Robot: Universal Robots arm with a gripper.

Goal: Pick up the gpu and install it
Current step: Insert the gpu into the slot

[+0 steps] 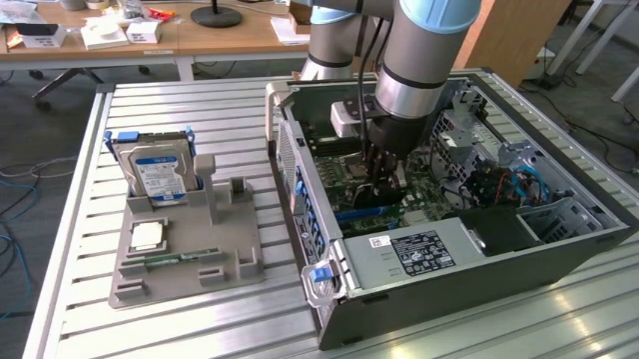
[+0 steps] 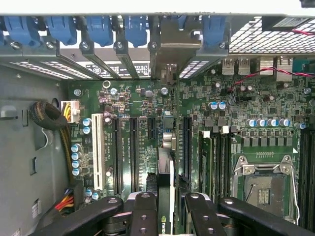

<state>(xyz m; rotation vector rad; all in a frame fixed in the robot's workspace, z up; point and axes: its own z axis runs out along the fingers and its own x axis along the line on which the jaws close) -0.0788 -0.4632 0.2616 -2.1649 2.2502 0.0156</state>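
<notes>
The arm (image 1: 424, 52) reaches down into the open case (image 1: 479, 284), which lies on its side on the slatted counter (image 1: 200, 105). The hand (image 2: 170, 196) is low over the motherboard (image 2: 138, 101) and holds the gpu (image 2: 166, 187) between its two fingers (image 2: 146, 209). The jaws are part closed, one on each face of the card.

In the wrist view the gpu stands on edge, seen as a thin strip with a green logo at its near end. It runs in line with the long black slots (image 2: 133, 152), between them and the memory slots (image 2: 216, 157). I cannot tell whether its lower edge is already in a slot. A white slot (image 2: 97, 152) lies farther off to one side, and the empty CPU socket (image 2: 263, 184) to the other. Blue latches (image 2: 98, 27) line the rear wall of the case, beyond the card's far end.

In the exterior view the hand (image 1: 384, 176) is near the middle of the case, behind the power supply (image 1: 420, 250). To the exterior view's left of the case, a grey tray (image 1: 190, 273) sits on the counter. It carries an upright hard drive (image 1: 158, 176), a square chip (image 1: 148, 235) and a memory stick (image 1: 185, 259).
</notes>
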